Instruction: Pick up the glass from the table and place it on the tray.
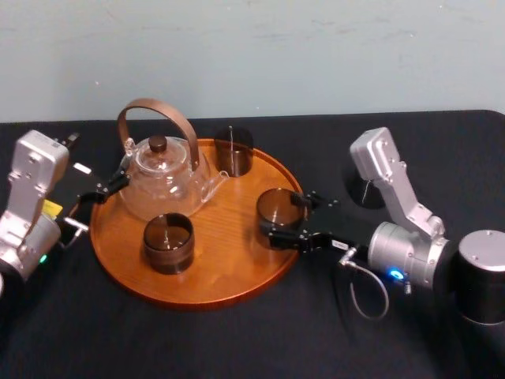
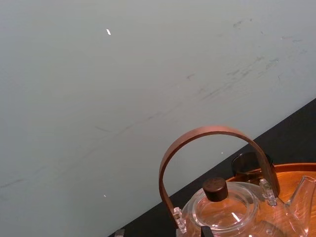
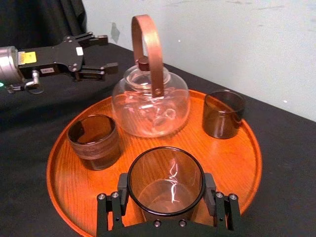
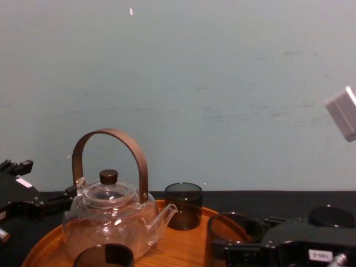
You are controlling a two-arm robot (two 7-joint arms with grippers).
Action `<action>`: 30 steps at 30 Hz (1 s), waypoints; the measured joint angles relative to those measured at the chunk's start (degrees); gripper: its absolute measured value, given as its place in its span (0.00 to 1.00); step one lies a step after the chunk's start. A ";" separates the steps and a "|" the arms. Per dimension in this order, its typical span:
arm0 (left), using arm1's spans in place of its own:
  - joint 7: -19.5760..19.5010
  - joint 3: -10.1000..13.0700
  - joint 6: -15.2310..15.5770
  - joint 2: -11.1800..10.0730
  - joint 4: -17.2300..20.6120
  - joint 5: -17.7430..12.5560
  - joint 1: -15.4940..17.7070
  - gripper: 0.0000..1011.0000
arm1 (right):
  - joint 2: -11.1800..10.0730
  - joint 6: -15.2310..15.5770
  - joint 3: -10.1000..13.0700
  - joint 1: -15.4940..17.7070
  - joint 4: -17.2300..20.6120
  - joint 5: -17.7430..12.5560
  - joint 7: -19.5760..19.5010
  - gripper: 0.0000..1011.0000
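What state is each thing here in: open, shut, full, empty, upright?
teapot, upright on the tray, lid on.
right glass, upright, empty, gripped at the tray's right edge.
front glass, upright, empty.
back glass, upright, empty.
right tool, shut on right glass.
left tool, open, empty, beside teapot.

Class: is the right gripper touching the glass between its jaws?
Touching. In the right wrist view the right gripper presses its jaws against both sides of the glass.
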State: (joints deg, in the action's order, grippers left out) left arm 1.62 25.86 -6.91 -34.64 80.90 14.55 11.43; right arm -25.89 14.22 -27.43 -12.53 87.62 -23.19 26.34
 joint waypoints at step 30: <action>0.00 0.00 0.00 0.00 0.00 0.00 0.00 0.99 | 2.84 -1.68 -3.68 -2.69 -4.76 1.27 0.85 0.89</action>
State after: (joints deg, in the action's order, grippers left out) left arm 1.62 25.86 -6.91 -34.65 80.90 14.55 11.43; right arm -23.05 12.54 -31.11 -15.22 82.87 -21.92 27.19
